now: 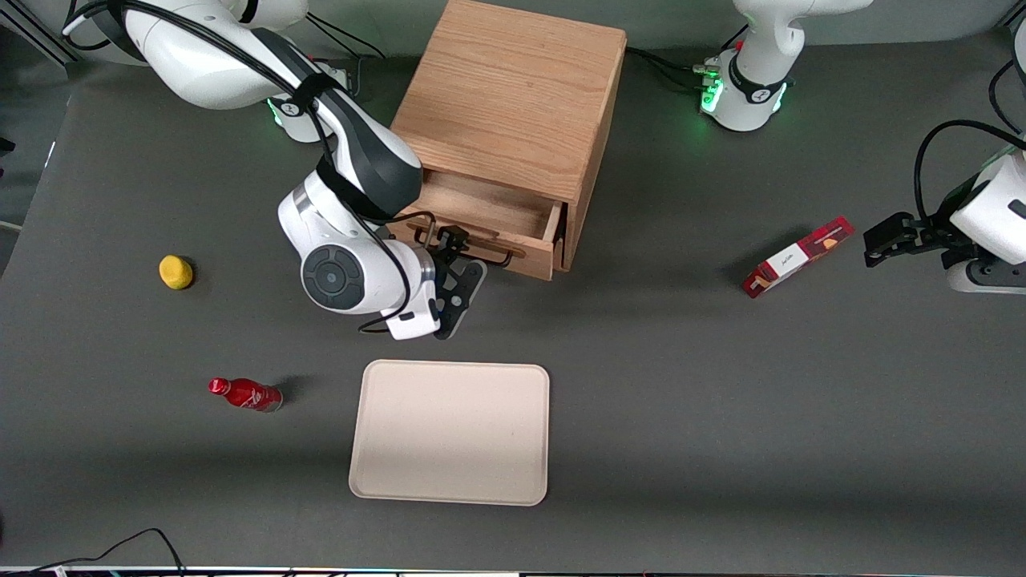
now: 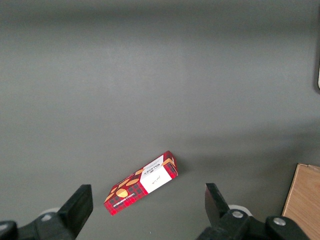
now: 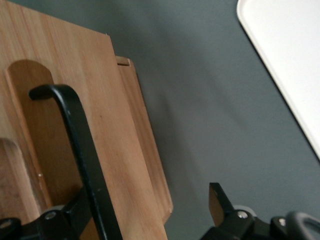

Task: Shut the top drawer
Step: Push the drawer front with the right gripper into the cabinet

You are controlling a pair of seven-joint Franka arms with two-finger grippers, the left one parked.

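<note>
The wooden cabinet (image 1: 513, 88) stands near the middle of the table, and its top drawer (image 1: 489, 210) is pulled partly out toward the front camera. The inside of the drawer shows nothing in it. The black wire handle (image 1: 489, 244) runs along the light-oak drawer front (image 3: 100, 125). My gripper (image 1: 458, 248) is at that front, level with the handle (image 3: 75, 135), and stands open. One finger (image 3: 75, 212) sits by the handle against the front. The second finger (image 3: 218, 200) hangs over bare table, so the panel's edge lies between them.
A beige tray (image 1: 449, 433) lies nearer the front camera than the cabinet, and its rim (image 3: 280, 65) shows in the right wrist view. A yellow fruit (image 1: 175, 272) and a red bottle (image 1: 244, 393) lie toward the working arm's end. A red box (image 1: 797, 256) lies toward the parked arm's end.
</note>
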